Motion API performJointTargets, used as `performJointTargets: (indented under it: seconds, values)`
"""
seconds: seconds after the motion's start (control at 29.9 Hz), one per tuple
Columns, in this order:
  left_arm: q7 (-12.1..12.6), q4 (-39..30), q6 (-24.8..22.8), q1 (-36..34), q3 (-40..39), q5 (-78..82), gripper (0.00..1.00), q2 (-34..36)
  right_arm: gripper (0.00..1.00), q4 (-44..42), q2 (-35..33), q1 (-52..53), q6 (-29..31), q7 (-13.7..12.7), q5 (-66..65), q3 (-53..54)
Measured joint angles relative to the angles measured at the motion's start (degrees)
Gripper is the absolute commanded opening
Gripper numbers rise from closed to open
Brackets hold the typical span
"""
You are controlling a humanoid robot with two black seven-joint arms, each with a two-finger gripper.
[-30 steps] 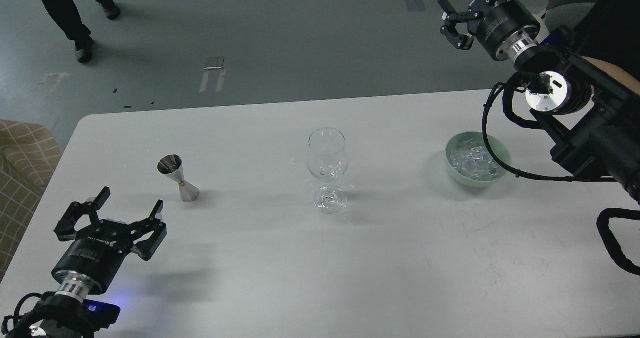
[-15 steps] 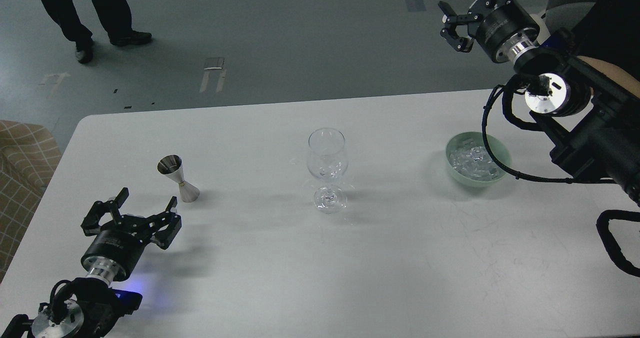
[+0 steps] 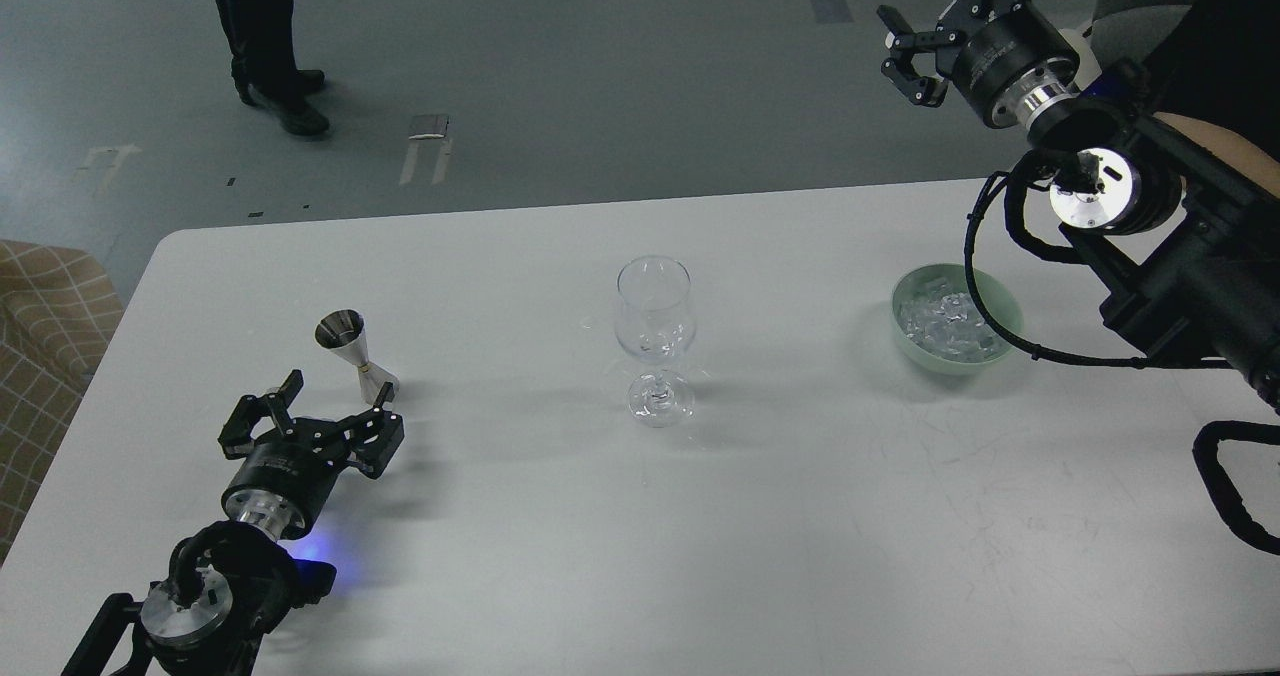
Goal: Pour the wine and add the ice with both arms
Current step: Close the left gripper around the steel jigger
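Observation:
A clear stemmed wine glass (image 3: 654, 351) stands empty at the middle of the white table (image 3: 620, 536). A steel jigger (image 3: 355, 354) stands at the left. A pale green bowl (image 3: 1004, 341) at the right holds the ice (image 3: 945, 320), a glittering heap of clear cubes. My left gripper (image 3: 336, 400) is open and empty, low over the table, just in front of the jigger's base, its right finger close to it. My right gripper (image 3: 905, 51) is open and empty, held high beyond the table's far edge, up and behind the bowl.
A person's legs (image 3: 262, 36) stand on the grey floor beyond the table at the upper left. A checked cushion (image 3: 45, 326) sits off the table's left edge. My right arm's cable (image 3: 985, 286) loops over the bowl's rim.
My left gripper has moved forward and right, from the table's front left to just before the jigger. My right gripper has barely moved. The person has walked right.

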Motion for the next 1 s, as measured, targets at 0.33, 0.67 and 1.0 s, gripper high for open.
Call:
performJointTargets:
  seconds: [0.33, 0.67, 1.0]
  values:
    - [0.27, 6.1, -0.82, -4.88, -0.21, 0.81, 0.98, -0.22, 1.0, 0.0, 0.0, -0.28, -0.04, 0.04, -0.08, 0.0]
    - [-0.77, 7.45, -1.48, -6.45, -0.26, 3.72, 0.98, -0.18, 1.0, 0.0, 0.0, -0.31, -0.08, 0.09, -0.51, 0.0]
    - [-0.42, 11.06, -3.64, -9.29, -0.05, 3.87, 0.97, -0.69, 1.0, 0.08, -0.06, -0.53, -0.09, 0.09, -0.53, 0.0]
